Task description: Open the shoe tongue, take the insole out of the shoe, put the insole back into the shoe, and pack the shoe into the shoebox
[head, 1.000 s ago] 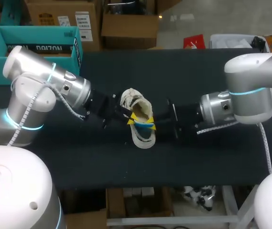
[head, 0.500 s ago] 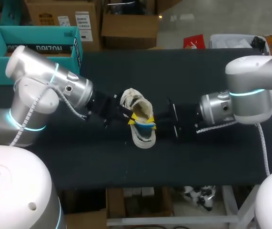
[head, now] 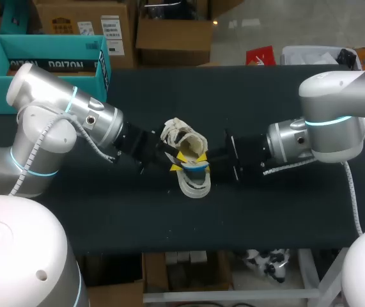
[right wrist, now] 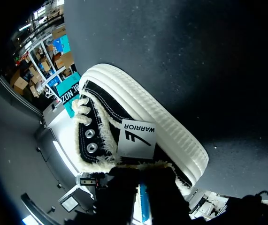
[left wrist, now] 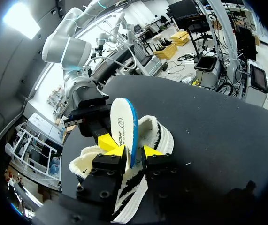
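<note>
A black-and-white fleece-lined shoe point(head: 188, 144) stands upright mid-table. Its white insole point(head: 196, 165) with a blue edge sticks up out of the opening. My left gripper point(head: 182, 158) reaches in from the left. In the left wrist view the insole point(left wrist: 122, 122) stands between its yellow tips point(left wrist: 134, 152), with a small gap on one side, so it is open. My right gripper point(head: 204, 167) comes in from the right and is shut on the insole point(right wrist: 143, 206) at the shoe's collar point(right wrist: 124, 117). The teal shoebox point(head: 41, 57) stands at the back left.
The black table top point(head: 265, 217) has free room in front of the shoe and to the right behind my right arm. The shoebox sits close behind my left arm's elbow point(head: 41, 96).
My left gripper's fingers have parted a little around the insole. The right arm has drawn slightly toward the shoe, and the shoe has shifted a touch.
</note>
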`<action>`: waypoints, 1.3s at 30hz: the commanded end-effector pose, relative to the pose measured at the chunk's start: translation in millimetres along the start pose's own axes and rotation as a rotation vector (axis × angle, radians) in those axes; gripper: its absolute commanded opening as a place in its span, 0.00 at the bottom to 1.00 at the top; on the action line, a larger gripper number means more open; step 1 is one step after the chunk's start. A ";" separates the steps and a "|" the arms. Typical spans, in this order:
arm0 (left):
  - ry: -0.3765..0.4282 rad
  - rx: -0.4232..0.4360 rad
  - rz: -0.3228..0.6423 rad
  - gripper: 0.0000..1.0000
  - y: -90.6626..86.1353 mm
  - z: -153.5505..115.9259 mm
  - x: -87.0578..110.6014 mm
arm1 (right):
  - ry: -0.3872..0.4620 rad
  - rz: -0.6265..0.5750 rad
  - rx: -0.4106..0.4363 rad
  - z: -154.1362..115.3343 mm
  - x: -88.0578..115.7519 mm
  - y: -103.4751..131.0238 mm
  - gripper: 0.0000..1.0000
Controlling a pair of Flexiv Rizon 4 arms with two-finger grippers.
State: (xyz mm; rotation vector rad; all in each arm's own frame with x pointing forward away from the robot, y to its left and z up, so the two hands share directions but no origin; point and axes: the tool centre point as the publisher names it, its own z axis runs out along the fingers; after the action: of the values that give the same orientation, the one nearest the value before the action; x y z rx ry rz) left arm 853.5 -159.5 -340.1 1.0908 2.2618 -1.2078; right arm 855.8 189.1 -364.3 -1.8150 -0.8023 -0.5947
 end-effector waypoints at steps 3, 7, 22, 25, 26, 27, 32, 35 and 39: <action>-0.026 0.039 0.044 0.38 -23.2 -10.5 6.8 | -0.003 0.005 0.004 -0.5 1.1 5.0 0.00; -0.024 0.048 0.067 0.18 -32.9 -6.4 7.2 | -0.002 0.004 0.006 0.2 1.7 5.8 0.00; -0.026 0.012 0.047 0.00 -22.0 0.0 1.2 | -0.004 -0.002 -0.042 -10.6 -4.9 -27.7 0.72; -0.029 0.009 0.042 0.00 -20.7 -0.3 0.9 | -0.008 0.000 -0.056 -12.9 -7.1 -34.7 0.43; -0.029 0.008 0.041 0.00 -20.6 -0.3 0.9 | -0.009 0.000 -0.061 -13.6 -7.7 -35.9 0.35; -0.029 0.008 0.040 0.00 -20.4 -0.2 0.9 | -0.009 0.000 -0.062 -14.0 -8.2 -37.0 0.27; -0.029 0.004 0.035 0.00 -19.9 0.7 0.6 | -0.013 -0.001 -0.064 -13.7 -8.9 -38.6 0.00; -0.028 0.001 0.032 0.00 -19.4 1.5 0.1 | -0.018 -0.002 -0.062 -12.2 -8.9 -36.9 0.00; -0.027 -0.012 0.018 0.00 -14.7 4.0 -1.2 | -0.024 -0.007 -0.054 -6.8 -9.0 -27.0 0.00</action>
State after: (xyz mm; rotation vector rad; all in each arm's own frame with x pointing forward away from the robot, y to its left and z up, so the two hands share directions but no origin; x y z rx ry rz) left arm 838.9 -164.1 -328.9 1.0875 2.2277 -1.1980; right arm 823.7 183.7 -345.8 -1.8834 -0.8132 -0.6169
